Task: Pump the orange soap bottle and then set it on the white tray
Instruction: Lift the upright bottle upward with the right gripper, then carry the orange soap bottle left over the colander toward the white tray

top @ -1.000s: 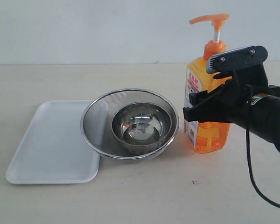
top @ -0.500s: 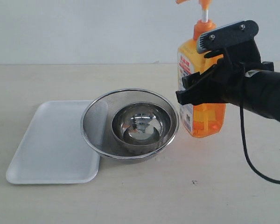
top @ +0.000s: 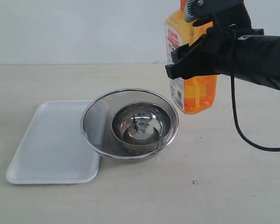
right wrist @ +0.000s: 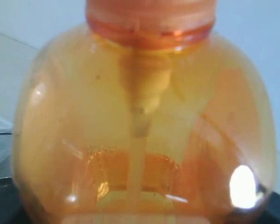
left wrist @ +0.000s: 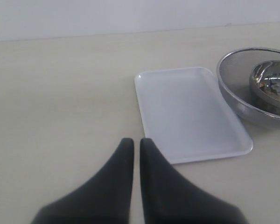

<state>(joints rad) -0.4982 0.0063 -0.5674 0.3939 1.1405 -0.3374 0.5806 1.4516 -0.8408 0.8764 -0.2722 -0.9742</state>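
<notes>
The right tool [top: 192, 65] had the orange soap bottle [top: 196, 95] clamped across its middle, jaws spread wide to span the body. The bottle hung upright, clear of the worktop [top: 200, 186]. It was above and just to the right of the steel mesh strainer [top: 95, 119], which had a steel bowl [top: 142, 123] sitting inside it. The pump head was cut off at the top of the exterior view, so I couldn't see how it stood.

The white tray [top: 51, 144] lay flat on the far side of the strainer from the bottle, with nothing on it. Its edge was right against the strainer's rim, though I couldn't tell whether they touched. The left tool [left wrist: 136, 154] hovered high near the tray's other side, its 2 fingers almost together with only a slit between them, gripping nothing.

From the right wrist, the bottle [right wrist: 144, 130] looked glossy and translucent, with the dip tube [right wrist: 137, 154] showing through and liquid inside. I judged it to be fairly weighty and stiff-walled with a little give. Its sides looked smooth and the label [top: 176, 39] slick, so it could slip in a loose pinch. The mid-body grip looked like the right place to hold it. Being tall and narrow, it might topple if set down tilted, and the shallow tray looked light enough to slide
</notes>
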